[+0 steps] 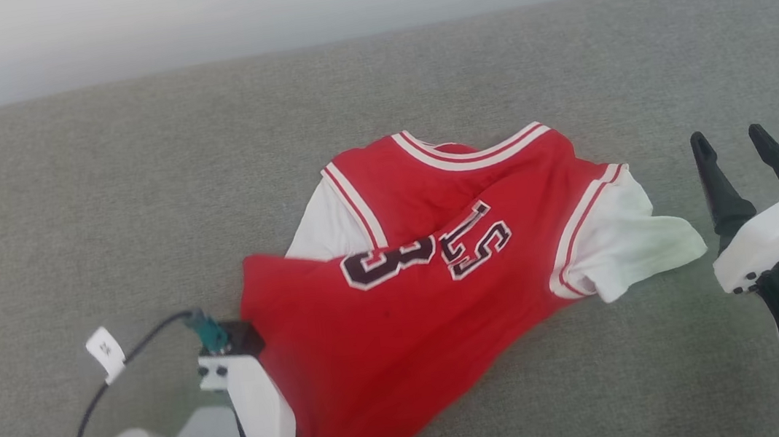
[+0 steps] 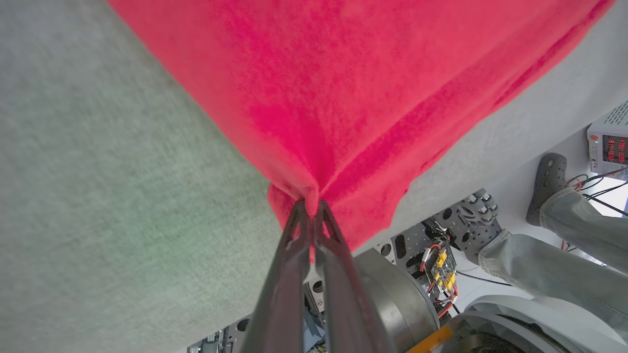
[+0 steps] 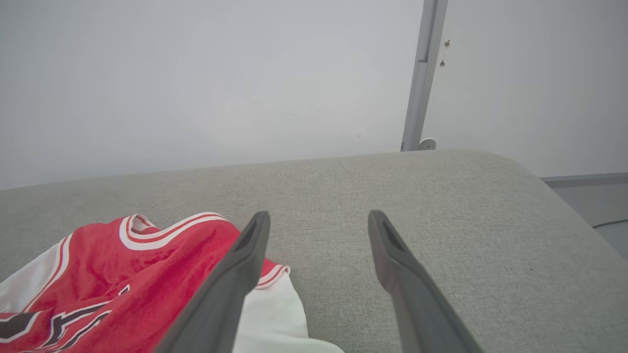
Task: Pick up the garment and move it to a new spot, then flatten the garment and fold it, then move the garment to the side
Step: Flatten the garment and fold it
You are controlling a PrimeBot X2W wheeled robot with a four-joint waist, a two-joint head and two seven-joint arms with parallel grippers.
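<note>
We see the garment (image 1: 407,304), a red shirt with short white sleeves. It lies in the middle of a big grey cushion (image 1: 138,203). The shirt is rumpled and not flat. Its front faces up, and we can read a dark number and some letters on the chest, both with white edges. The neck, with its white and red stripes, points to the far side of the cushion. One white sleeve sticks out on the left, partly tucked under the red cloth. The other white sleeve sticks out on the right.

Our left gripper (image 2: 310,205) is at the near bottom corner of the shirt. Its two dark fingers are pressed together with red cloth pinched between them. The cloth bunches into folds right at the tips and spreads out wide from there. From the head view, the white wrist part hides most of those fingers, and we see it just beside the shirt. A black cable with a small white tag (image 1: 105,351) runs to that wrist.

Our right gripper (image 1: 726,136) is on the right side, just past the white sleeve. Its two fingers stand wide apart, and nothing is between them. They point to the far side of the cushion.

Behind the cushion there is a pale wall with a grey metal pole (image 3: 422,73). Down past the cushion edge, the left wrist view shows a person's legs in grey trousers (image 2: 539,264), a dark shoe (image 2: 549,181), and a box with red glowing numbers (image 2: 611,147).
</note>
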